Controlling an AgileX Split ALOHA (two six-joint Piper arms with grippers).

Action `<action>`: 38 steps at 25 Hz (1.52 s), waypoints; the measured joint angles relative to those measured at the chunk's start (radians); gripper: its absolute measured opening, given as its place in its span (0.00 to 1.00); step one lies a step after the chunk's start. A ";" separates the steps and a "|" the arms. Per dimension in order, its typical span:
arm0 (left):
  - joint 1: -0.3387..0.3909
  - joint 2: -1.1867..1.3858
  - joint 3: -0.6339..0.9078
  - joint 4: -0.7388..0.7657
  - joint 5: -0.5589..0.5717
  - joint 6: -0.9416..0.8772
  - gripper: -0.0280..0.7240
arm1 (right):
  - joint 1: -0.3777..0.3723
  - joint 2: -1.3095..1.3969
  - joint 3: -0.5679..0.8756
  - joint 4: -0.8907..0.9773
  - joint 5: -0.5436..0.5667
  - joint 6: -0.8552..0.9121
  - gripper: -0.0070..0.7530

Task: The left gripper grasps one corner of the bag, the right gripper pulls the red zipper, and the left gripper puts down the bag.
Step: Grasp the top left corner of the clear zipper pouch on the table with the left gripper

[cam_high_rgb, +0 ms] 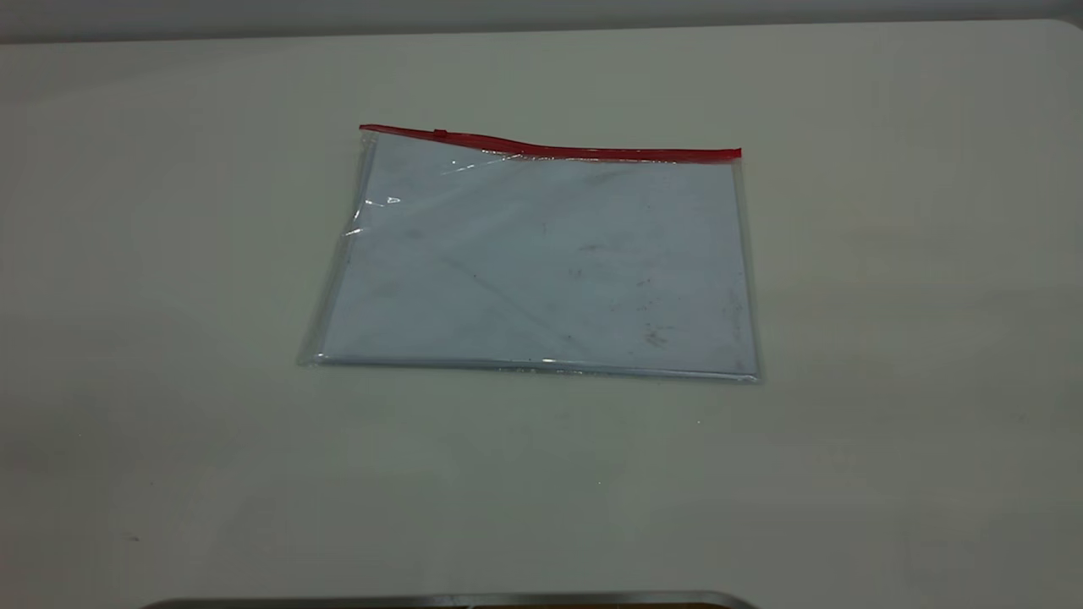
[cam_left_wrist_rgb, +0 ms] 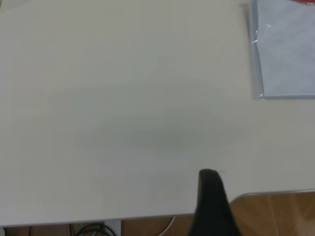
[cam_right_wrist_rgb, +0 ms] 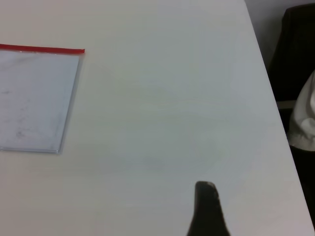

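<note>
Bag [cam_high_rgb: 541, 262] lies flat at mid-counter [cam_high_rgb: 888, 423], untouched, well apart from both arms. Neither arm shows in the exterior view.

Long axis of the bag runs left–right across the exterior view. Red zipper [cam_high_rgb: 550, 149] runs along the far long edge, same axis, slightly wavy toward its left end. Slider tab [cam_high_rgb: 439, 134] sits near the left end, so a pull would likely run toward the right end.

Left gripper [cam_left_wrist_rgb: 211, 206]: only one dark tip shows in its wrist view, near the counter's front edge. The bag's left short edge and near-left corner [cam_left_wrist_rgb: 260, 96] lie ahead and off to one side of it, well apart. Fingers' state: open.

Right gripper [cam_right_wrist_rgb: 206, 209]: again a single dark tip, the bag's right end and zipper end [cam_right_wrist_rgb: 81, 50] well apart from it. Fingers' state: open.

Judgement: nothing started yet. The left-hand corners are the nearer reach for the left arm; the first move is a long approach in toward one of them.
</note>
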 joint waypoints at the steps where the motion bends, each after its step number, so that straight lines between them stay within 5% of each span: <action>1: 0.000 0.000 0.000 0.000 0.000 0.000 0.82 | 0.000 0.000 0.000 0.000 0.000 0.000 0.77; 14: 0.000 0.046 -0.011 0.000 -0.011 -0.025 0.82 | 0.000 0.000 0.000 0.000 0.000 0.000 0.77; 21: 0.000 0.392 -0.168 -0.031 -0.167 -0.034 0.82 | 0.000 0.053 -0.050 0.000 -0.007 0.041 0.77; 30: 0.000 0.938 -0.325 -0.403 -0.472 0.208 0.82 | 0.000 0.368 -0.119 0.000 -0.067 0.059 0.77; 38: 0.000 1.440 -0.491 -0.745 -0.568 0.608 0.82 | 0.000 0.593 -0.119 0.026 -0.219 0.059 0.77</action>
